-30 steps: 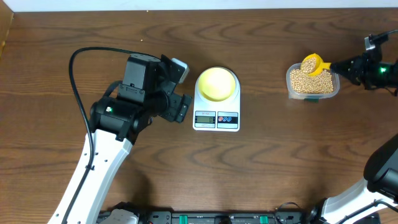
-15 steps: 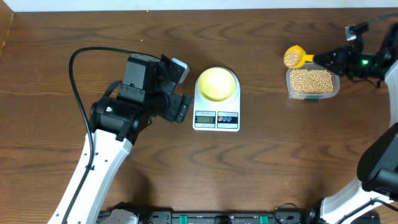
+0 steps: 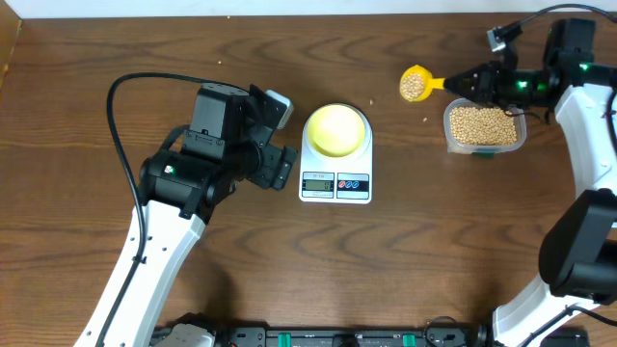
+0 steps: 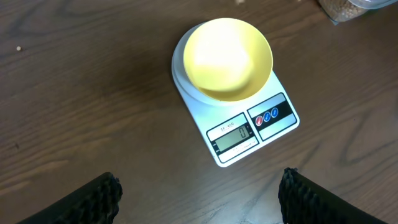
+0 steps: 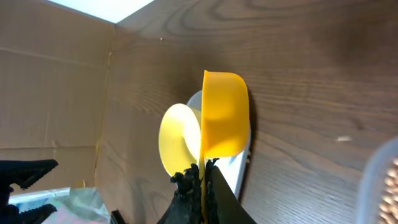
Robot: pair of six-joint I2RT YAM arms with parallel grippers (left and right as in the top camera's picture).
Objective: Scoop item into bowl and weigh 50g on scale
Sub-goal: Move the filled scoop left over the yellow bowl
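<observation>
On the wooden table point(image 4: 93, 106) the scale point(image 4: 198, 111), bearing the bowl point(image 4: 229, 59), reads 0.

Even soft light, bowl point(image 4: 228, 59) slightly overexposed

A lone "0" on the scale's point(image 4: 205, 115) grey display point(image 4: 235, 138); label above illegible

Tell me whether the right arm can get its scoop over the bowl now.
Probably yes: nothing stands between the loaded scoop and the bowl on the scale, and the left gripper sits on the bowl's far side.
</observation>
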